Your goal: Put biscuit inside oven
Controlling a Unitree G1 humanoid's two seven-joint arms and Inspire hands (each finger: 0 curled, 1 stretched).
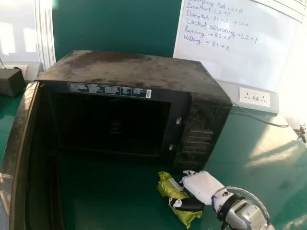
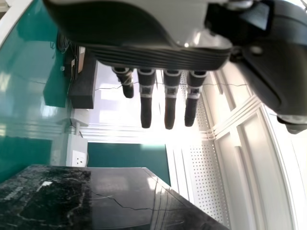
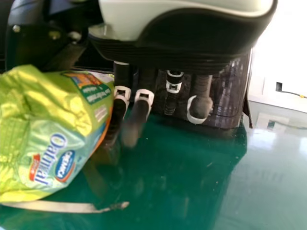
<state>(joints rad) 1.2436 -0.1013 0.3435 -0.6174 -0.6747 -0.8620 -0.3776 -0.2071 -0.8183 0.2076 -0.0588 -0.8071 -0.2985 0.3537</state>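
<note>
Just in front of the oven [image 1: 129, 72], near its control panel [image 1: 195, 136], the right hand [image 1: 204, 186] pinches the biscuit [image 1: 169, 186] between thumb and partly bent fingers; the left hand [image 2: 144, 24] has straight fingers and holds nothing. With the door [image 1: 19, 139] open, loading seems in hand: next, guide the biscuit left to face the opening [image 1: 86, 124], then forward inside

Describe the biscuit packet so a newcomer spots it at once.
Find the black oven on the green table, door open. Before its control panel is the robot's right hand, thumb across the biscuit packet. Crinkled, yellow-green, the packet stands out from the black oven and white hand.
</note>
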